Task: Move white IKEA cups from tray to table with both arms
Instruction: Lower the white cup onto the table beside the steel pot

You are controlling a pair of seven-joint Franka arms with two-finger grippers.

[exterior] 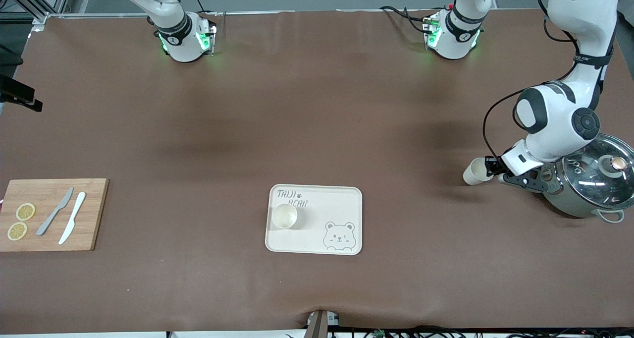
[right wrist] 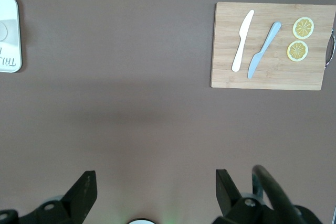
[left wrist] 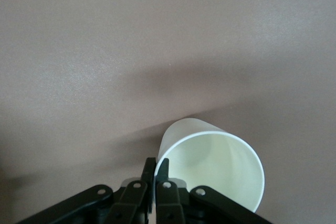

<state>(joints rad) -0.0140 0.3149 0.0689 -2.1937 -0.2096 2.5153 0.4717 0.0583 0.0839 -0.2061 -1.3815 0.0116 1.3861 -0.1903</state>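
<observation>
Front view: one plain off-white tapered cup [exterior: 285,215] stands upright on the cream bear-printed tray [exterior: 342,199] near the counter's camera-side edge. The left pincer [exterior: 490,168] holds a second cup [exterior: 476,171] tilted, beside the grey lidded pot [exterior: 589,189].

Left wrist view: black fingers [left wrist: 163,169] pinch that cup's rim [left wrist: 210,169] above bare brown counter [left wrist: 131,51].

Right wrist view: the right pincer [right wrist: 155,192] gapes wide, holding nothing, over open counter; bamboo cutting board [right wrist: 226,72] with knives shows.

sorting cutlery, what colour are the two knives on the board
One knife is white, the other knife grey; front view.

Left arm bent low, left claw [exterior: 491,169] pinched tight on a cup rim [left wrist: 210,169], held tilted over the worktop. Right claw [right wrist: 152,192] spread wide, waiting high.
</observation>
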